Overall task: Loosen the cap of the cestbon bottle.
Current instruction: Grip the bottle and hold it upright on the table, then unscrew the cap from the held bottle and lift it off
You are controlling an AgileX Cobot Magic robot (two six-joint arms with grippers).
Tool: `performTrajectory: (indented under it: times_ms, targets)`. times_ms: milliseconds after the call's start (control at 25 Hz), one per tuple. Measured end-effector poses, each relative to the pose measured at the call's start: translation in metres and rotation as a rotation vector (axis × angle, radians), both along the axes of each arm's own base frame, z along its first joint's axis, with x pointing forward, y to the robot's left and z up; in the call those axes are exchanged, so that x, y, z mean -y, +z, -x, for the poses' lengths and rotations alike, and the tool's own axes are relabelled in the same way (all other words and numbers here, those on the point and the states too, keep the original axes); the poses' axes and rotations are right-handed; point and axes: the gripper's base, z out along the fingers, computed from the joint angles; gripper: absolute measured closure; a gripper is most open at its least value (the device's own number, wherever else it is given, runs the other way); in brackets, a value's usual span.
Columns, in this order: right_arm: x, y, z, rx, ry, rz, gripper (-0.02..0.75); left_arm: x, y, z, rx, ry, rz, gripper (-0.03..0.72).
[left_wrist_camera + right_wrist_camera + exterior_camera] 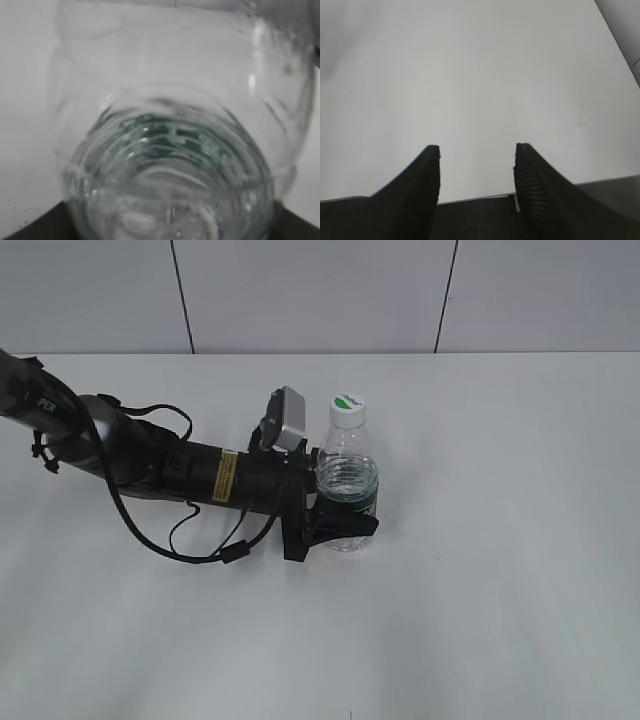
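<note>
Near the middle of the white table [500, 570], the left gripper [345, 520] clamps the lower body of the cestbon bottle [348, 485] around its green label band, and the bottle stands upright. From the left wrist view the clear ribbed plastic fills the frame, pressed close to the camera. Above the grip, the cap [347, 406] sits on the neck, apparently untouched and free on every side. Farther off, the right gripper [476, 175] hangs over bare table with its jaws apart, holding nothing. The bracing step looks done; the next move would call for the right arm to come over the cap, close on it and twist while the left holds firm.
</note>
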Motion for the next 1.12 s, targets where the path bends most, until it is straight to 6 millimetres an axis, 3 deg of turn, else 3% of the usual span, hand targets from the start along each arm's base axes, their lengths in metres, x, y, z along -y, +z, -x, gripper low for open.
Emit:
performTrajectory:
  times_ms: [520, 680, 1120]
  targets:
    - [-0.017, 0.041, -0.084, -0.331, -0.012, -0.195, 0.365, 0.000, 0.000, 0.001, -0.005, -0.015, 0.003, 0.276]
    - [-0.023, 0.045, -0.123, -0.452, -0.018, -0.242, 0.365, 0.000, 0.000, 0.001, -0.005, -0.015, 0.003, 0.276]
    - [-0.036, 0.047, -0.219, -0.583, -0.050, -0.356, 0.365, 0.000, 0.000, 0.002, -0.006, -0.014, 0.004, 0.276]
